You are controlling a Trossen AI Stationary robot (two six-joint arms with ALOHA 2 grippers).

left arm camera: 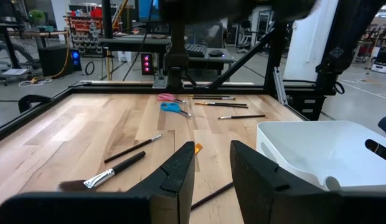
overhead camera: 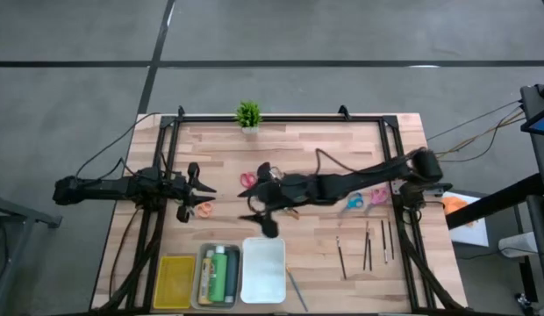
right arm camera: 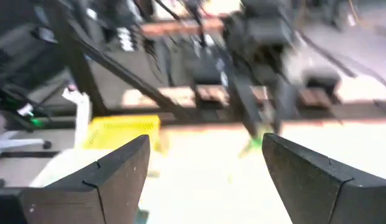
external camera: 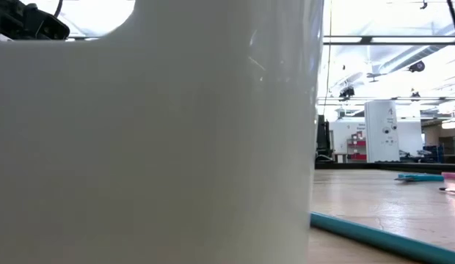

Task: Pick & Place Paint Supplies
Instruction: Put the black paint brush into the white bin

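Note:
My left gripper [overhead camera: 198, 190] [left arm camera: 211, 171] is open near the table's left edge, holding nothing; orange-handled scissors [overhead camera: 204, 209] lie just beside it. My right gripper [overhead camera: 259, 217] [right arm camera: 202, 180] reaches to the table's middle, wide open and empty, above the wood behind the white tray [overhead camera: 263, 269]. Red scissors [overhead camera: 247, 180] lie by it. Blue scissors [overhead camera: 354, 203] and pink scissors [overhead camera: 377, 195] lie to the right. Several thin dark brushes [overhead camera: 368, 246] lie near the right edge. Green and yellow bottles [overhead camera: 218, 274] lie in the grey tray [overhead camera: 202, 298].
A yellow tray [overhead camera: 175, 281] sits left of the grey one at the near edge. A teal pencil [overhead camera: 296, 290] [external camera: 374, 235] lies right of the white tray, whose wall [external camera: 154, 147] fills the low view. A small potted plant [overhead camera: 248, 114] stands at the far edge. Several brushes [left arm camera: 118, 165] lie mid-table.

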